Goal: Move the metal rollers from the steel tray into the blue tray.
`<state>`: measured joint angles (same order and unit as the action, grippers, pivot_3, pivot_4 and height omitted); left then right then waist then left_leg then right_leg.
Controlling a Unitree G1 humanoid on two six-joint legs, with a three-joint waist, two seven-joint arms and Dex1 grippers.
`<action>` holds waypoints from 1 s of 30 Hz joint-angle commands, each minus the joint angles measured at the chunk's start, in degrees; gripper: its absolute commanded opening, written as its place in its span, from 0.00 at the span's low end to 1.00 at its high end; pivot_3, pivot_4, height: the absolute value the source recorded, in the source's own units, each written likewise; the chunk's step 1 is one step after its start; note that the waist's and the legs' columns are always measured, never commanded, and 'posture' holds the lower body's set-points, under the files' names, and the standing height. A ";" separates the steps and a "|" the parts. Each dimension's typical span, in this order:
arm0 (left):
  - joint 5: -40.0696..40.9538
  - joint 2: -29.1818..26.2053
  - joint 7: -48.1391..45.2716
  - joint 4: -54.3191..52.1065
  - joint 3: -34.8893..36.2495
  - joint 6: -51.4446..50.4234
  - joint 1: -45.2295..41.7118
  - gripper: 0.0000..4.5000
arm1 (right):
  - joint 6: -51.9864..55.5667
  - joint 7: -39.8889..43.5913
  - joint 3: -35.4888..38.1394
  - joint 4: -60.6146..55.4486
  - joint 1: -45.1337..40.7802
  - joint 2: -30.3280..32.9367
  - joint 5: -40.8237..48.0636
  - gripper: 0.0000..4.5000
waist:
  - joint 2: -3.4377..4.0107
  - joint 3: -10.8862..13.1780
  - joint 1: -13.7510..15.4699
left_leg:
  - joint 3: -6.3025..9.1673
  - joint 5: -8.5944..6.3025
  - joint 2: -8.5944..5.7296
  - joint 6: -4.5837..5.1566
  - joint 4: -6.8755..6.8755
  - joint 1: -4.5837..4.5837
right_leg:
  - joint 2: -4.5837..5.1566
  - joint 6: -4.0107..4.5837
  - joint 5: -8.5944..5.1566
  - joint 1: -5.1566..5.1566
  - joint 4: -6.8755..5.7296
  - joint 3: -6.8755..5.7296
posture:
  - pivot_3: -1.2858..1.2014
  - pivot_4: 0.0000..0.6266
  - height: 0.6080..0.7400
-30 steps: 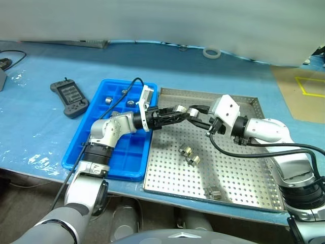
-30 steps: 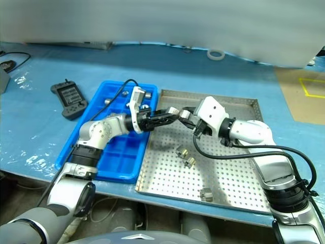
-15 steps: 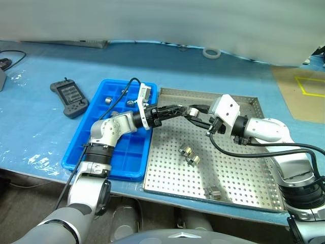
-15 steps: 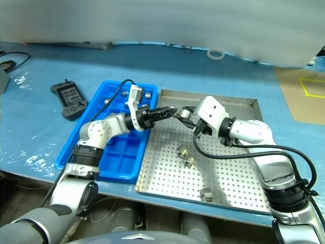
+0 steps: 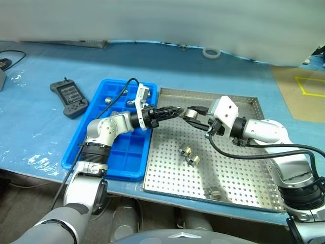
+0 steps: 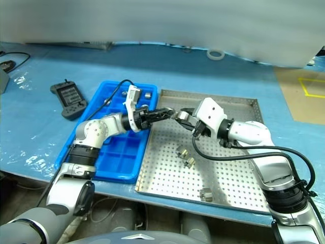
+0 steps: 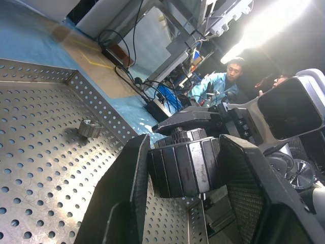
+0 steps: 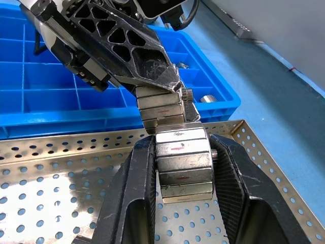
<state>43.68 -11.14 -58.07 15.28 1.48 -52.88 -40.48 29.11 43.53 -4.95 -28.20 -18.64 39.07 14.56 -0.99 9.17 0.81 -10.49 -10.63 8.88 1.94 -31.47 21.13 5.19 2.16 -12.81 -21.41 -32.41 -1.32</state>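
Note:
Above the steel tray, close to its left rim, two metal rollers are held next to each other. My left gripper reaches in from over the blue tray and is shut on one of them. My right gripper is shut on the other. The wrist views show a different roller clamped between each pair of fingers. A pair of rollers and a single one lie on the tray's perforated floor. Several rollers sit in far compartments of the blue tray.
A black handheld controller lies on the blue table cover left of the blue tray. A white tape ring sits at the back. A cable runs at the far left. People sit in the background of the left wrist view.
My left gripper's fingers have closed onto the roller next to the one that the right gripper holds. Neither arm has shifted noticeably.

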 commanded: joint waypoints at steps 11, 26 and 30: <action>-4.37 -15.71 -4.27 1.87 4.67 8.59 -2.94 0.40 | 0.63 -2.96 2.66 0.69 1.78 -0.63 1.07 0.27 | 0.00 0.01 -0.05 | 0.00 0.00 -0.01 -0.03 0.02 -0.01 | -0.01 0.00 0.00 -0.03 -0.02 0.01 | 0.44 0.24 1.00; -11.89 -34.01 -9.74 -17.08 3.42 18.09 12.19 0.40 | -2.03 -1.64 2.52 9.85 0.45 -1.75 0.85 0.27 | -0.05 0.11 1.49 | 0.01 0.02 0.03 -0.44 0.15 -0.02 | -0.04 -0.03 -0.03 -0.13 -0.16 0.00 | 0.48 0.24 1.00; -10.62 -32.38 -5.63 -17.16 7.12 18.12 13.51 0.40 | -3.12 -1.37 2.38 12.34 -1.65 -2.87 0.55 0.27 | -0.05 0.11 1.62 | 0.01 0.10 0.03 -0.54 0.16 -0.03 | -0.04 -0.03 -0.03 -0.21 -0.30 -0.01 | 0.48 0.24 1.00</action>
<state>32.69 -44.07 -66.23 -1.03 5.60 -36.30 -27.15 27.74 42.12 -3.16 -15.77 -18.46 36.64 14.91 -1.05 9.27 2.43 -10.48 -10.53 8.91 1.39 -31.32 21.07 5.15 2.13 -12.84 -21.61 -32.73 -1.33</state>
